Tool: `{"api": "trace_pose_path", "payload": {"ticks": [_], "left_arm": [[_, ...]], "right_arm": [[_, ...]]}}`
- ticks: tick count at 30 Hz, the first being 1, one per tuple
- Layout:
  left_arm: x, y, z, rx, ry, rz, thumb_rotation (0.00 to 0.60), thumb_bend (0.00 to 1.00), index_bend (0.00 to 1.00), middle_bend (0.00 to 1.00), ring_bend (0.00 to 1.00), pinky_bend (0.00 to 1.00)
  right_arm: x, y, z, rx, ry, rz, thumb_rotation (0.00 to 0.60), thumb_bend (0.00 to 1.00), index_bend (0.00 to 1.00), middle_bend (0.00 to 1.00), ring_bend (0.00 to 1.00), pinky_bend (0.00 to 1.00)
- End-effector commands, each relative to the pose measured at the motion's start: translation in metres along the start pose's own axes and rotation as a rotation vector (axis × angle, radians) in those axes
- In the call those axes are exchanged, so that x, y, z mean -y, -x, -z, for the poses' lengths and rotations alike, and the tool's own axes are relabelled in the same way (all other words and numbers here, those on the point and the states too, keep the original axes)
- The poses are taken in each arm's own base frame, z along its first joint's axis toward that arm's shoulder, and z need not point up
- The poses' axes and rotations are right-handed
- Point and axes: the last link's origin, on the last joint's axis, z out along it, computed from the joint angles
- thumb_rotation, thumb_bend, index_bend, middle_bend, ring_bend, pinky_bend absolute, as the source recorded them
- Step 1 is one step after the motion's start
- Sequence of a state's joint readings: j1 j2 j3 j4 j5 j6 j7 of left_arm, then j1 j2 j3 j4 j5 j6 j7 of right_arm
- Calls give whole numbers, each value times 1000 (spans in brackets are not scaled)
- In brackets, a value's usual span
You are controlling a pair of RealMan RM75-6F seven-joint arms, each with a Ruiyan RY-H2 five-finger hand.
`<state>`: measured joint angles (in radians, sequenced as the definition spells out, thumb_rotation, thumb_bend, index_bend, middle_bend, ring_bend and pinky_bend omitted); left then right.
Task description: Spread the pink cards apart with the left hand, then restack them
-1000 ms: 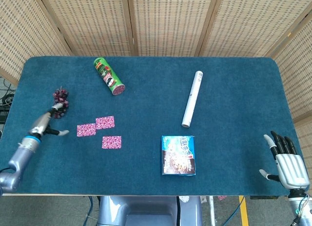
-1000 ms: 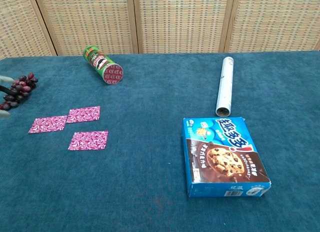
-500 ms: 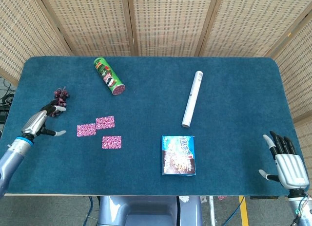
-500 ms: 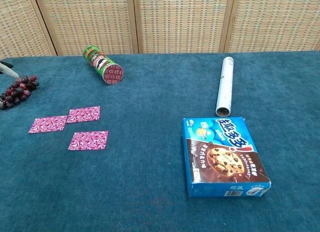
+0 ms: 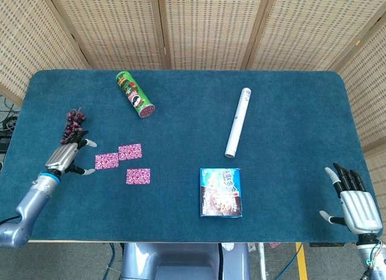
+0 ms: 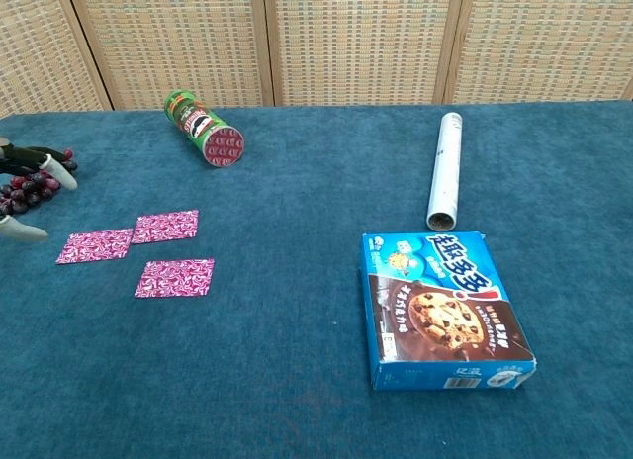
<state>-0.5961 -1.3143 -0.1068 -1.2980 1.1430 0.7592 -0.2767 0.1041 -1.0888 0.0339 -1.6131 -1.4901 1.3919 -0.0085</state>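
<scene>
Three pink cards (image 5: 126, 162) lay spread face down on the blue cloth of the table (image 5: 289, 111), toward its left front. Two of them, the far pair (image 6: 134, 233), sat corner to corner, apparently just touching or overlapping slightly; hard to tell from either view. The third card (image 6: 175, 278) lay apart, nearer the front edge and a little to the right.

Left hand (image 5: 65, 155) hovered or rested low just left of the cards, fingers apart and holding nothing, fingertips (image 5: 90, 171) pointing toward the leftmost card without touching it. Only the fingers entered the chest view at its left border. Directly behind the hand sat a bunch of dark red grapes (image 5: 73, 124), partly covered by the fingers in the chest view.

Right hand (image 5: 356, 204) stayed clear of everything, off the front right corner of the table, palm side turned down, fingers spread, empty.

Elsewhere on the cloth: a green Pringles can (image 5: 135, 95) lying on its side at the left rear, red lid toward the camera; a white tube (image 5: 238, 122) lying lengthwise right of centre; a blue box of chocolate-chip cookies (image 5: 221, 192) lying flat near the front, just in front of the tube's near end. Woven screen panels (image 5: 211, 26) behind the table.
</scene>
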Motion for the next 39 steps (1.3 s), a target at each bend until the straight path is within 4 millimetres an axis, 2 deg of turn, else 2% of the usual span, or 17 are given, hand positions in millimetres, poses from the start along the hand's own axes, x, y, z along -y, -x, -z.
{"api": "trace_pose_path", "payload": {"ticks": [1,4,10,17,21,39], "left_arm": [[-16,4,-13,-5,0,-18,600,163,281,0,0,0],[-23,4,-21,-7,-14,-12,600,164,280,0,0,0],[-50,8,-46,4,-23,2,600,176,282,0,0,0],[-68,14,-61,9,-17,-7,600,244,294,0,0,0],[-78,23,-68,23,-18,-31,600,246,298,0,0,0],[-91,47,-66,11,-58,-68,600,239,307,0,0,0]], "right_arm": [[0,0,0,2,0,-1,600,0,0,0,0,0],[0,0,0,4,0,-4,600,0,0,0,0,0],[-1,0,-1,9,1,-14,600,0,0,0,0,0],[-2,1,-1,9,5,-19,600,0,0,0,0,0],[-2,1,-2,14,6,-25,600,0,0,0,0,0],[-2,1,-2,28,-9,-44,600,0,0,0,0,0]]}}
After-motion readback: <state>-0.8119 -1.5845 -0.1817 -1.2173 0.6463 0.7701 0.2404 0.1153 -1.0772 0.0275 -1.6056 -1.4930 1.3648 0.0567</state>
